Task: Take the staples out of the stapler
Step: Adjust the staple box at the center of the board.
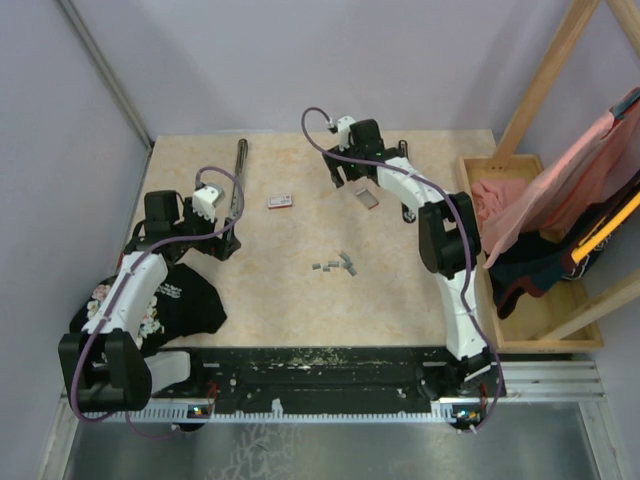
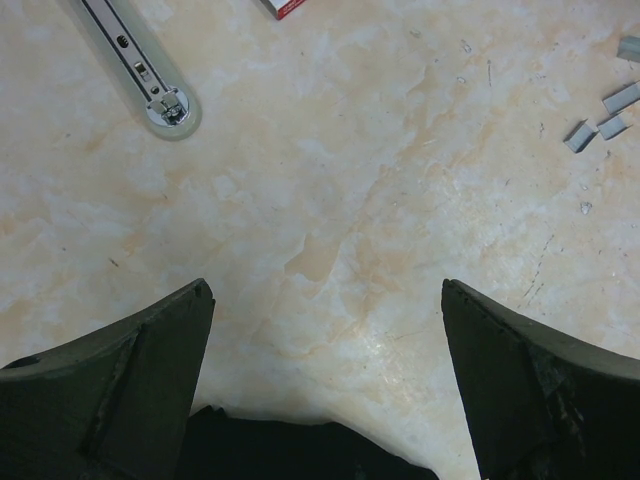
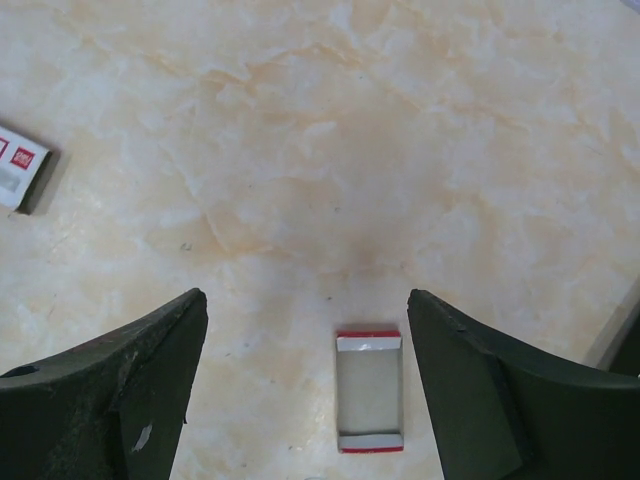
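Note:
The stapler lies as a long thin metal bar at the back left; its rounded end shows at the top left of the left wrist view. Several small grey staples lie loose mid-table, and they show again at the right edge of the left wrist view. My left gripper is open over bare table, near the stapler's near end. My right gripper is open at the back. A small empty red-edged tray lies on the table between its fingers, nearer the right one.
A small red-and-white box lies between the stapler and the tray. A black printed cloth lies under the left arm. A wooden crate with pink cloth and a wooden frame stand at the right.

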